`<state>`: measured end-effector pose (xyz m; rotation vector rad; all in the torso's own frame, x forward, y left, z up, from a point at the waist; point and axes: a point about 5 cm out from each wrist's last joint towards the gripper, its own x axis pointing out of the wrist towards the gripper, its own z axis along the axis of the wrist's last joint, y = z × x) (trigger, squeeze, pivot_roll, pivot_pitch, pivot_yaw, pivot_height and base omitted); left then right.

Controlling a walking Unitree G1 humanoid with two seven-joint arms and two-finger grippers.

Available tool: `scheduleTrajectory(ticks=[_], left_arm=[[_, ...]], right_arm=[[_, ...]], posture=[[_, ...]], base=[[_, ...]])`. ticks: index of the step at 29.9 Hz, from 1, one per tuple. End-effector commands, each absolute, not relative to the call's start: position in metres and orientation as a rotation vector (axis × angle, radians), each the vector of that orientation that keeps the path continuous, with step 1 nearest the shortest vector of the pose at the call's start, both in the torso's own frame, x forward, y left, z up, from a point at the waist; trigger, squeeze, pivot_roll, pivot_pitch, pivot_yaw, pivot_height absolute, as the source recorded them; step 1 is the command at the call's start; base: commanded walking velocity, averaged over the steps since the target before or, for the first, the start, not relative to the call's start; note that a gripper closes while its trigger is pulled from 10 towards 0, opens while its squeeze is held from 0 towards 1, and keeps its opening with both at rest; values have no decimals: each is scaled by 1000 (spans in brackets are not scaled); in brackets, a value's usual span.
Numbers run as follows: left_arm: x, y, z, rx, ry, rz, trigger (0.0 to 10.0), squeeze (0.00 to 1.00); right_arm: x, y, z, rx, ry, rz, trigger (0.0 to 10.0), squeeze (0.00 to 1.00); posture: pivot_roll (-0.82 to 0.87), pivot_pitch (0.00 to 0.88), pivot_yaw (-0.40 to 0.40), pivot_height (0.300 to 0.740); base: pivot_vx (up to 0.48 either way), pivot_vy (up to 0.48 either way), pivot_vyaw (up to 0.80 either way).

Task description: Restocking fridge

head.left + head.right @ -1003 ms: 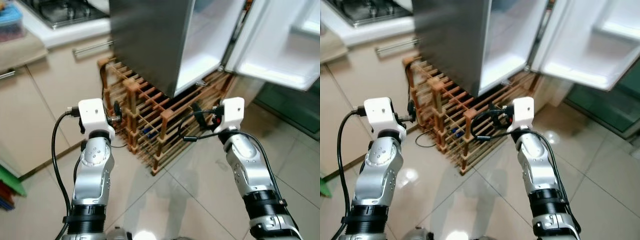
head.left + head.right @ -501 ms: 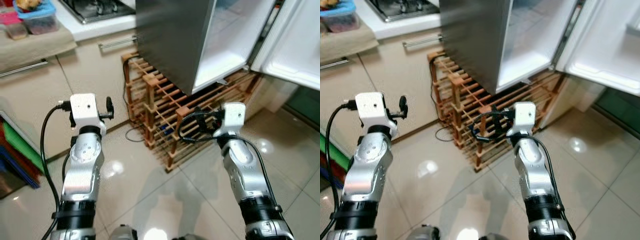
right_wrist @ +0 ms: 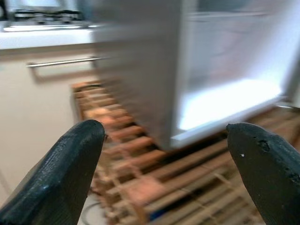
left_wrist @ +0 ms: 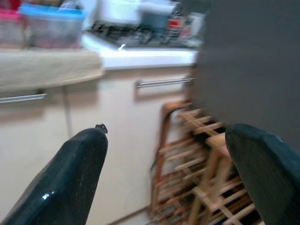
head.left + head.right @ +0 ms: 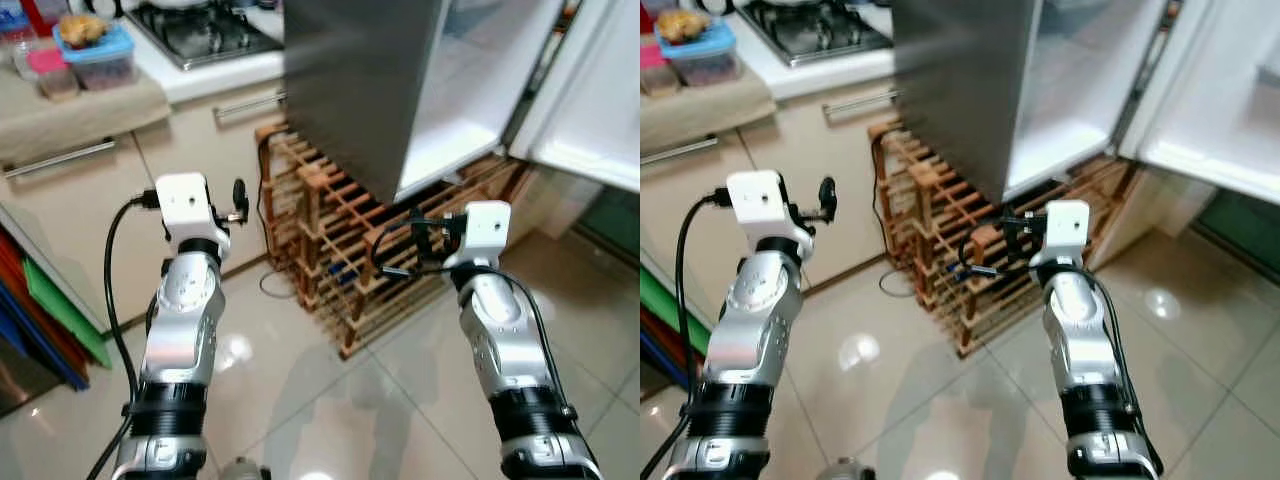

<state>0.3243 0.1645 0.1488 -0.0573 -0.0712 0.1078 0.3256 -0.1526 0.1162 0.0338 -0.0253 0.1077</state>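
The grey fridge (image 5: 355, 90) stands ahead with its door (image 5: 590, 100) swung open to the right, showing a white inside (image 5: 470, 95). On the counter at the far left sit a blue-lidded food box (image 5: 95, 55) and a pink-lidded one (image 5: 50, 72); the blue-lidded box (image 4: 51, 21) also appears blurred in the left wrist view. My left gripper (image 4: 164, 154) is raised in front of the cabinets, open, nothing between its fingers (image 4: 70, 173). My right gripper (image 3: 161, 140) is held up before the fridge's lower edge, also open and holding nothing.
A wooden bottle rack (image 5: 335, 250) stands on the floor under and beside the fridge. A gas hob (image 5: 205, 30) is set in the white counter. Beige cabinets with bar handles (image 5: 55, 160) line the left. Coloured boards (image 5: 55, 320) lean at the lower left. Glossy tiles (image 5: 330, 420) lie underfoot.
The whole picture has shifted, so the camera moved: the counter with the food boxes has come into sight at the upper left. Both arms stay raised with open fingers.
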Motion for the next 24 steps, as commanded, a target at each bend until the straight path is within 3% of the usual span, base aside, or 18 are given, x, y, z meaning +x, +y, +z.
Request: scheduleTrajectory(ticks=[1, 11, 24], left_arm=[[325, 166, 149, -59, -75, 91, 10000, 0], [326, 162, 150, -59, -82, 80, 10000, 0], [320, 162, 153, 24, -103, 82, 10000, 0]], right_arm=[[327, -150, 124, 29, -60, 133, 10000, 0], [325, -150, 123, 26, -55, 143, 10000, 0], [333, -141, 129, 53, -57, 188, 10000, 0]], posture=[[-82, 3, -1, 740], [-76, 35, -8, 740], [-51, 58, -38, 740]], base=[[382, 292, 475], [375, 251, 472], [0, 0, 457]])
